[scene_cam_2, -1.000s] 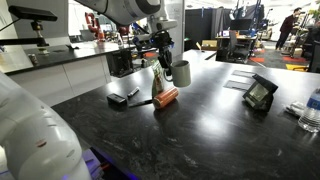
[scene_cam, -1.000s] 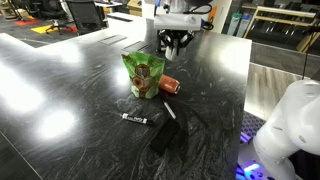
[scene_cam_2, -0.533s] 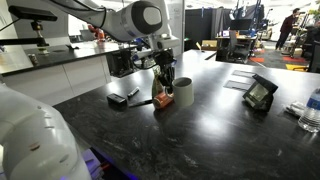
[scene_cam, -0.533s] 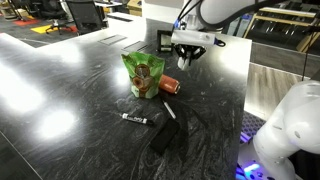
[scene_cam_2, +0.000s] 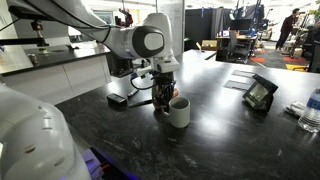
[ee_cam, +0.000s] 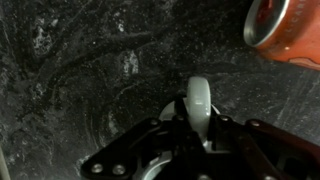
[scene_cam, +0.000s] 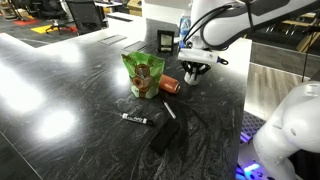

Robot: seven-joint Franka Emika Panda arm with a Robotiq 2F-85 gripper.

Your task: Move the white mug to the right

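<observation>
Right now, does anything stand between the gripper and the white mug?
Nothing visible does: the gripper grips the white mug by its handle. The red can and the green bag lie off to one side.

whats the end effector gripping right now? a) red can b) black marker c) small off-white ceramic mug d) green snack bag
c: the end effector is closed on the handle of the small off-white ceramic mug, seen pinched in the wrist view; the green snack bag stands apart.

White glossy arm (scene_cam_2: 150, 40), rounded bulbous casings, dark seams at joints, matte black angular jaws
</observation>
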